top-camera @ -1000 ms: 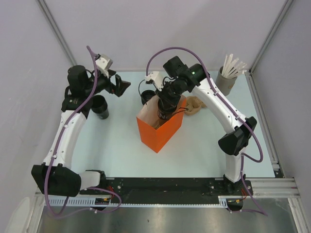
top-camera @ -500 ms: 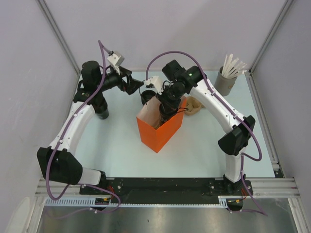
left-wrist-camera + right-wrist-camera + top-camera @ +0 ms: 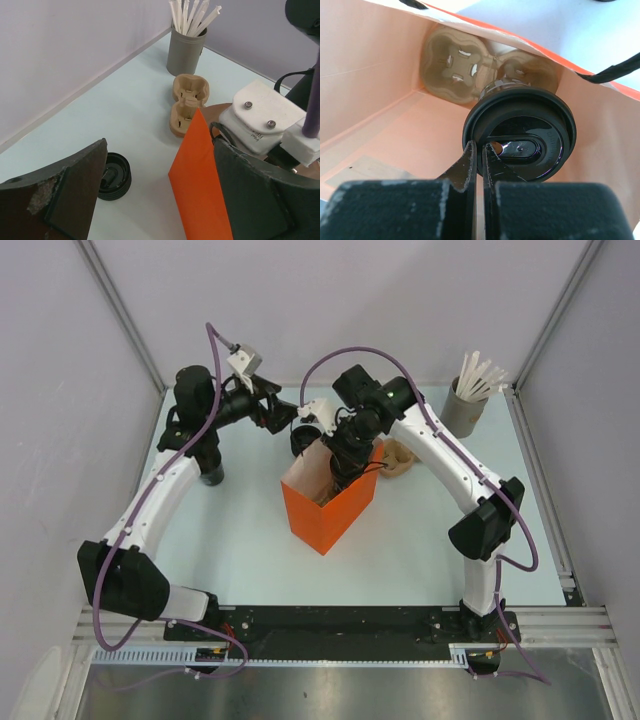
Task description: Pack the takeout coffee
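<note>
My right hand (image 3: 481, 150) pinched only the lid rim of the small black disposable cup (image 3: 520, 132) inside the orange paper bag (image 3: 365, 80); it could slip and tip. The left hand (image 3: 278, 412) stood wide.

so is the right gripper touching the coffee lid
Touching. The right wrist view shows the right gripper shut on the rim of the coffee lid, one finger outside it, one inside.
</note>
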Robot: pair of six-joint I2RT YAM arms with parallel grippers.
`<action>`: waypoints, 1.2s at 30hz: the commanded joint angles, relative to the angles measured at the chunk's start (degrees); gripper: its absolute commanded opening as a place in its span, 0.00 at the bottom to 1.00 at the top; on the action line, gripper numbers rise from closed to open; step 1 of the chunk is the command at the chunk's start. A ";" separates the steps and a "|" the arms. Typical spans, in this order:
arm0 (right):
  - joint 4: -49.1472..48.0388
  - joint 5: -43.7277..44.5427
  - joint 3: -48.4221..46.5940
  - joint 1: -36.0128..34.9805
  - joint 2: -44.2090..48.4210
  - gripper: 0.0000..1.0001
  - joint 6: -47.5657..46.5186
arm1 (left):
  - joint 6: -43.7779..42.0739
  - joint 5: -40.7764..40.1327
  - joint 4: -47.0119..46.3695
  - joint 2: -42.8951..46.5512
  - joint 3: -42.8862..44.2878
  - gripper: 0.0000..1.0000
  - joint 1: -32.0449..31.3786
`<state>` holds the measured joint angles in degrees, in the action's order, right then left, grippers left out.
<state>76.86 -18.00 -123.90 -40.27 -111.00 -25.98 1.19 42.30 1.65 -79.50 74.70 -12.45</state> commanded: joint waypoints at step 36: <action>-5.66 9.56 2.61 0.10 -1.06 0.00 1.54 | 1.71 -0.64 -5.08 -0.56 -2.80 0.75 -1.97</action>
<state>74.06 -10.46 -121.60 -40.27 -111.98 -25.41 2.17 41.67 -1.08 -80.99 72.55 -13.91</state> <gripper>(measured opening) 0.031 0.731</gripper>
